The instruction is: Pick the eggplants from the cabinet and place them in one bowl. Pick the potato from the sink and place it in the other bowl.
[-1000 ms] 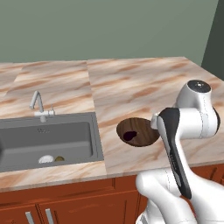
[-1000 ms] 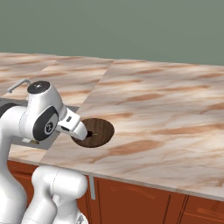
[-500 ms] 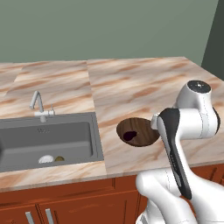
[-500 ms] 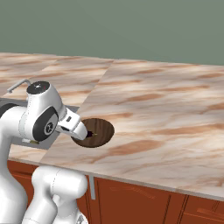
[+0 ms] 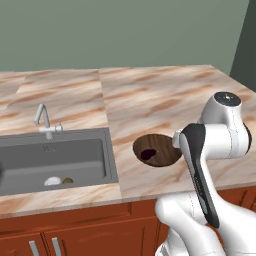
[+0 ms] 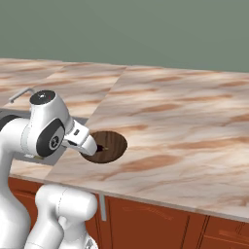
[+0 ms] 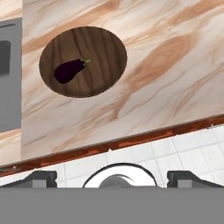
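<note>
1. I can read no brand, label or writing on anything here.
2. My gripper point(image 7: 112, 175) stands as wide apart as it goes, with nothing between the two dark tips; it holds nothing.
3. The wide, shallow, dark brown wood-grain bowl point(image 7: 98, 41) sits on the marbled pink-tan counter point(image 7: 175, 65), near the counter's front edge and just beside the sink's right rim, apart from both.
4. One small dark purple eggplant point(image 7: 69, 70) lies inside that bowl, left of its middle in my hand view, green stem end pointing toward the centre.
5. Right of the bowl and behind it, the counter runs wide and bare to the grey-green wall point(image 5: 125, 35).
6. Below the counter's front lip, my hand view shows white floor tiles point(image 7: 183, 148).
7. The left base view shows the dark grey rectangular sink point(image 5: 55, 162) with its slim silver faucet point(image 5: 44, 119); on the basin floor a small olive-brown potato point(image 5: 67, 180) lies touching a small white round object point(image 5: 52, 181).
8. The right base view shows my hand blocking the view of the bowl's left rim.
</note>
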### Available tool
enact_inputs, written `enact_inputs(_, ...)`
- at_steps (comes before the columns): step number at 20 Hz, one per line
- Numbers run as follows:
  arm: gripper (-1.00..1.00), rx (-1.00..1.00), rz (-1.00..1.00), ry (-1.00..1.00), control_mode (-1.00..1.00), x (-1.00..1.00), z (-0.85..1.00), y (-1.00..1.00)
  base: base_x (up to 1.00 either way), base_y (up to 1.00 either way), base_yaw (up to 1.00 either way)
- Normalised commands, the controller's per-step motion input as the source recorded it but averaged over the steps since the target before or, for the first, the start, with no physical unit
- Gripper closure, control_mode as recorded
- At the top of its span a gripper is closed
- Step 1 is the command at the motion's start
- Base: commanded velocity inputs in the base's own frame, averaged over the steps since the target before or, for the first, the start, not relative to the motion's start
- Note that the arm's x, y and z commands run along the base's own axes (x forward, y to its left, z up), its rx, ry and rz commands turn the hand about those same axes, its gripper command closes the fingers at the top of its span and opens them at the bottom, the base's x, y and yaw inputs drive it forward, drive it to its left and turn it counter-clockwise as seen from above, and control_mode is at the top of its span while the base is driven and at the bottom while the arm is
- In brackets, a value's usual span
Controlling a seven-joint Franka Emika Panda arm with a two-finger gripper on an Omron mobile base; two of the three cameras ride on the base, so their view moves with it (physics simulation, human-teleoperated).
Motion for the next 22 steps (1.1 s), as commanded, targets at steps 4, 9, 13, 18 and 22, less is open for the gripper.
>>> enact_inputs(4, -1.00, 0.00, 0.00, 0.00, 1.00, 0.00, 0.00, 0.00, -0.53, -0.11, -0.01)
enact_inputs(9, -1.00, 0.00, 0.00, 0.00, 1.00, 0.00, 0.00, 0.00, -0.51, -0.07, 0.00)
enact_inputs(13, -1.00, 0.00, 0.00, 0.00, 1.00, 0.00, 0.00, 0.00, -0.35, -0.03, -0.11)
enact_inputs(18, -1.00, 0.00, 0.00, 0.00, 1.00, 0.00, 0.00, 0.00, -0.08, 0.03, -0.80)
enact_inputs(22, -1.00, 0.00, 0.00, 0.00, 1.00, 0.00, 0.00, 0.00, 0.00, 0.02, -1.00)
